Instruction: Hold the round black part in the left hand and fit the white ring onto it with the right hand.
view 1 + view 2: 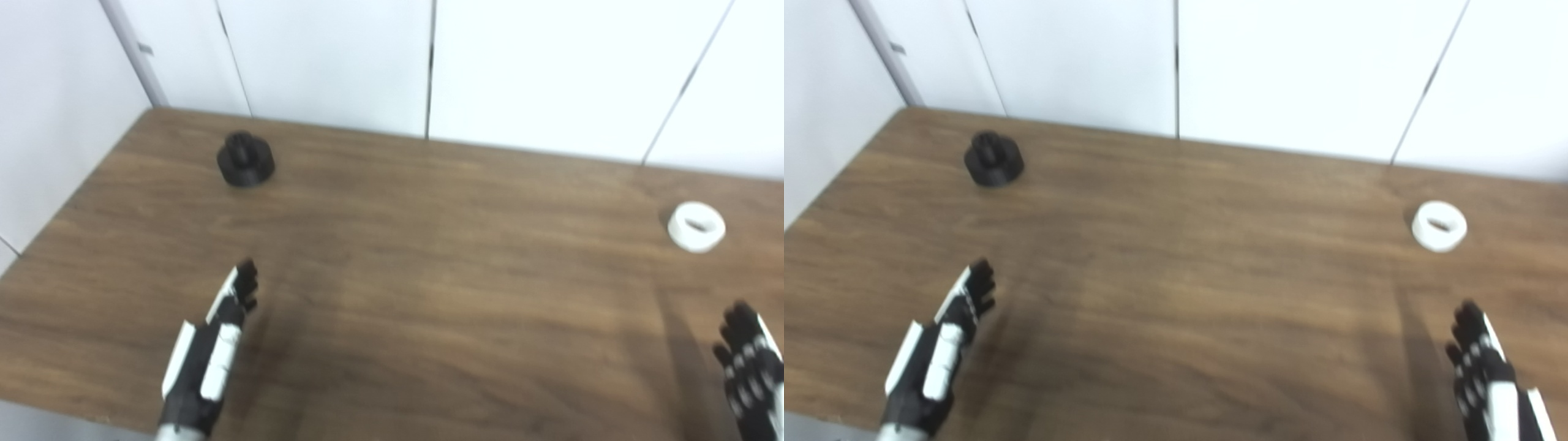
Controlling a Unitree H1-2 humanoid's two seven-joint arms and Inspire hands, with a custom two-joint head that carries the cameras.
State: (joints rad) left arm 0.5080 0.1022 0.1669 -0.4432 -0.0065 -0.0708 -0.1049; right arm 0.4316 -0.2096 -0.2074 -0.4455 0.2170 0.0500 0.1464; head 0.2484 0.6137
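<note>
The round black part (245, 159) stands on the wooden table (429, 257) at the far left, a raised hub on its top. The white ring (696, 226) lies flat on the table at the far right. My left hand (211, 349) is open and empty, fingers stretched forward, near the table's front left, well short of the black part. My right hand (750, 367) is open and empty at the front right, short of the white ring. Both also show in the right eye view: left hand (943, 349), right hand (1485, 373).
White wall panels (520, 67) stand right behind the table's far edge and along its left side. The table's front edge (73, 415) shows at the lower left.
</note>
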